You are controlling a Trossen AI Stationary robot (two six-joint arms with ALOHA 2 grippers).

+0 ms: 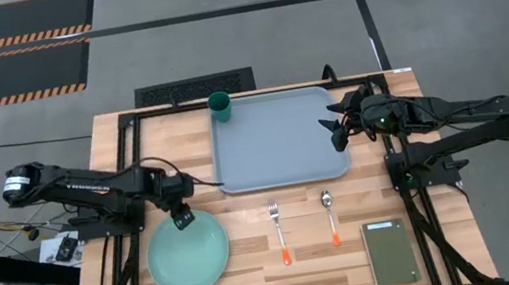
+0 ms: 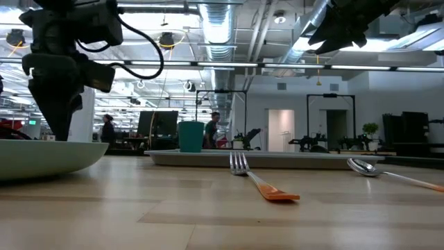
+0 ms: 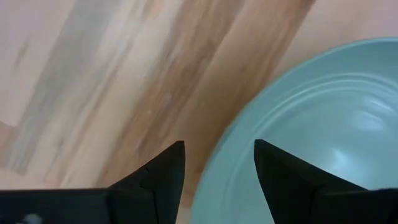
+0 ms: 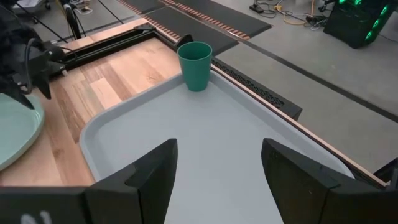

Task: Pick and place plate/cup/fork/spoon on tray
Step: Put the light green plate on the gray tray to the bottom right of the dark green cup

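The mint-green plate lies on the table at the near left. My left gripper is open and points down over the plate's far rim, one finger over the wood and one over the plate. The dark green cup stands upright in the far left corner of the pale blue-grey tray. My right gripper is open and empty, above the tray's right edge. The fork and the spoon lie on the table in front of the tray, orange handles toward the near edge. My left gripper stands astride the plate's far rim from above. I cannot tell whether either finger touches it. The plate lies flat on the table.
A small dark green-grey slab lies at the near right. Black frame rails run along the table's left and right sides. Bare wood lies between the plate and the fork.
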